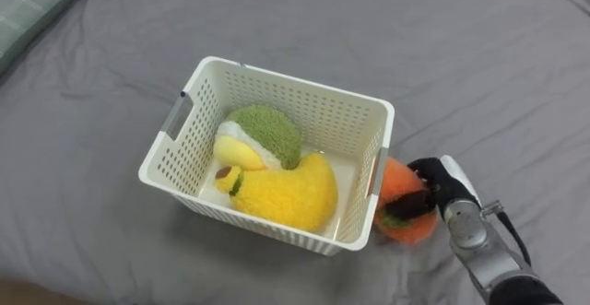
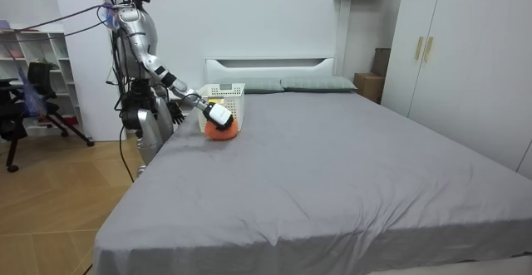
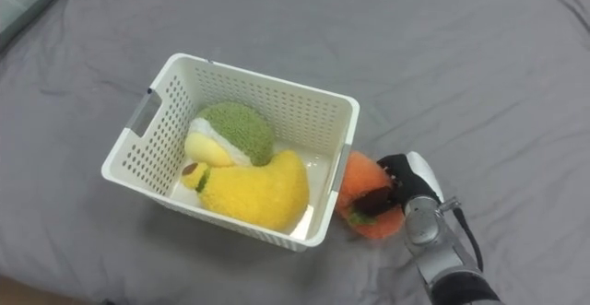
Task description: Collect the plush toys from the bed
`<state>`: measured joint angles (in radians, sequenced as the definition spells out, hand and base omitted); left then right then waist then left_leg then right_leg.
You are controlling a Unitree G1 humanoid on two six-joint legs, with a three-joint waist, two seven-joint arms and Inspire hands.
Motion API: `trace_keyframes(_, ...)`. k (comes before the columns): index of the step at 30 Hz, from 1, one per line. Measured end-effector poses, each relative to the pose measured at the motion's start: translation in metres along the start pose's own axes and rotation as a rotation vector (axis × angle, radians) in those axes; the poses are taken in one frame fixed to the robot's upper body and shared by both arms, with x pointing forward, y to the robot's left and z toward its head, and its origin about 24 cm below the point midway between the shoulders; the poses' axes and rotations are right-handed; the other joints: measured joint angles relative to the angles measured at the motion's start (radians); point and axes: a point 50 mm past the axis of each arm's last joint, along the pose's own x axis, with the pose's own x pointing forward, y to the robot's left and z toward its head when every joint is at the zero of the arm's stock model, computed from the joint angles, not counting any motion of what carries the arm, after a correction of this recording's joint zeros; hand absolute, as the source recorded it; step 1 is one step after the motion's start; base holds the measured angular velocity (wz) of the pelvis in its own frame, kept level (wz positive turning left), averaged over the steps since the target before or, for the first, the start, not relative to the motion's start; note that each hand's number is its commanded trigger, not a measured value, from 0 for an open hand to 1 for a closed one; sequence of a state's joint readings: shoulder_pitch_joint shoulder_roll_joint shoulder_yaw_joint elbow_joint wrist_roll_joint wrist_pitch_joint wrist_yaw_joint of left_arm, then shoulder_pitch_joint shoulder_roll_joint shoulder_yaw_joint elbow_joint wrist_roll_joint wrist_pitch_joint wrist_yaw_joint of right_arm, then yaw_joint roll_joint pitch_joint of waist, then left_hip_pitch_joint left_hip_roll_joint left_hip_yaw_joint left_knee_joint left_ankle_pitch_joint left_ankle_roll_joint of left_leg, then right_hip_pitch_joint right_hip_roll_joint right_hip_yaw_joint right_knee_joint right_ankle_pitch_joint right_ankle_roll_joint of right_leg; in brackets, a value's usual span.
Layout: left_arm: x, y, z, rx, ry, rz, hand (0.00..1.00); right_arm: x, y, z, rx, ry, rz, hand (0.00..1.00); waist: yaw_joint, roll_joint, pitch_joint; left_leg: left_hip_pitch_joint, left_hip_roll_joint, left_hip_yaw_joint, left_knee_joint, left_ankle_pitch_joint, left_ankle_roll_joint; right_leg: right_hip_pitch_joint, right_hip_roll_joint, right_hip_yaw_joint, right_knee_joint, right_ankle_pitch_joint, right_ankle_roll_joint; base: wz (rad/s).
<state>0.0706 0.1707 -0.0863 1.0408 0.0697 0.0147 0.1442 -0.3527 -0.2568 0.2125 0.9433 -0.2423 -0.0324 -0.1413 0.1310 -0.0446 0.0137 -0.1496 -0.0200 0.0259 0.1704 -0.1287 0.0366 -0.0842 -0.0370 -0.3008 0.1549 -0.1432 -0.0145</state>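
A white slatted basket [image 1: 184,148] [image 3: 138,148] [image 2: 224,91] rests on the grey bed. Inside it lie a yellow plush toy [image 1: 286,192] [image 3: 253,192] and a green and cream plush toy [image 1: 263,134] [image 3: 230,132]. An orange plush toy [image 1: 398,217] [image 3: 364,208] [image 2: 220,131] sits on the sheet just outside the basket's right wall. My right hand [image 1: 431,187] [image 3: 396,183] [image 2: 218,115] has its dark fingers curled round the orange toy from the right. My left hand [image 2: 174,109] hangs low beside my body at the bed's edge.
The grey sheet [image 1: 461,56] spreads wide on all sides of the basket. A checked pillow [image 1: 28,10] lies at the far left corner. In the room view I stand at the bedside near the headboard [image 2: 270,61], with wardrobes [image 2: 465,51] on the room view's right.
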Motion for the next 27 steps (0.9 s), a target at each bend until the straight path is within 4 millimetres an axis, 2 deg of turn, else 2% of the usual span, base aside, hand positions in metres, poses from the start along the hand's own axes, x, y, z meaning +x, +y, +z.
trace_keyframes(3,-0.001,0.002,-0.005,-0.006,0.013,0.007,0.0,-0.001,-0.005,0.009,0.014,-0.05,-0.031,1.0,-0.021,-0.006,-0.0051,0.01,0.0,0.005,0.0,0.001,0.0,0.008,0.0,0.003,0.0,0.0,0.0,-0.02)
trace_keyframes(7,-0.004,0.005,-0.017,-0.034,0.047,0.021,0.0,-0.012,-0.012,-0.001,0.129,-0.062,-0.106,1.0,-0.028,-0.017,-0.0131,0.045,0.001,0.022,-0.007,0.0,0.0,0.038,0.0,0.018,-0.004,0.0,0.0,-0.09)
trace_keyframes(12,-0.006,0.008,-0.027,-0.067,0.076,0.041,0.0,-0.028,-0.01,-0.015,0.198,-0.062,-0.122,1.0,-0.052,-0.022,-0.0137,0.073,0.006,0.054,-0.019,0.0,0.001,0.047,0.005,0.055,-0.003,0.0,0.0,-0.16)
trace_keyframes(16,-0.009,0.011,-0.039,-0.094,0.108,0.057,0.0,-0.037,-0.024,-0.022,0.245,-0.062,-0.185,1.0,-0.089,-0.022,-0.0136,0.087,0.007,0.061,-0.024,0.0,0.001,0.053,0.006,0.065,-0.001,0.0,0.0,-0.11)
trace_keyframes(21,-0.012,0.011,-0.048,-0.097,0.138,0.063,0.0,-0.045,-0.044,-0.008,0.275,-0.149,-0.278,1.0,-0.11,-0.022,-0.0135,0.112,0.008,0.077,-0.036,0.0,0.001,0.068,0.008,0.079,-0.004,0.0,0.0,-0.09)
trace_keyframes(27,-0.014,0.011,-0.051,-0.1,0.152,0.059,0.0,-0.05,-0.06,0.011,0.285,-0.246,-0.333,1.0,-0.11,-0.021,-0.0125,0.141,0.007,0.075,-0.041,-0.004,0.001,0.093,0.008,0.082,-0.006,-0.003,0.003,0.0)
